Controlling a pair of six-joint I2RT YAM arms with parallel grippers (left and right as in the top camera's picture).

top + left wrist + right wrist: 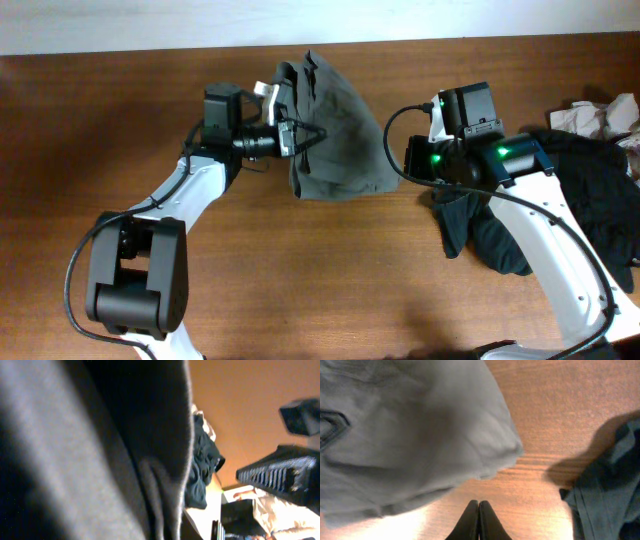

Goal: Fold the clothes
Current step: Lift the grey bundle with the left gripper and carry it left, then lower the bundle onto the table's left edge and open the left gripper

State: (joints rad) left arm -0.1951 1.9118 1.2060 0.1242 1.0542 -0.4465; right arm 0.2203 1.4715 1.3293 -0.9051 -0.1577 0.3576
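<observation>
A: Where are the shorts [335,130]?
B: Held up over the table [90,110], between the arms; left jaws pinched narrow on their left edge
A: And the right jaws?
B: Closed, empty, just beside the shorts' right hem, near the black garments [590,200]

The desk [300,290] lies bare at 6 o'clock between the left arm [190,200] and the right arm [560,260], and again from 9 to 10 o'clock, so there is open passage there. At 12 o'clock the shorts [335,130] block the way, with the left gripper [285,130] against their 9 o'clock edge. A narrow strip of wood shows between the shorts and the right gripper [478,505]. Black clothes [580,190] heap at 3 o'clock, partly under the right arm, and a pale cloth [600,115] lies at 2 o'clock.
</observation>
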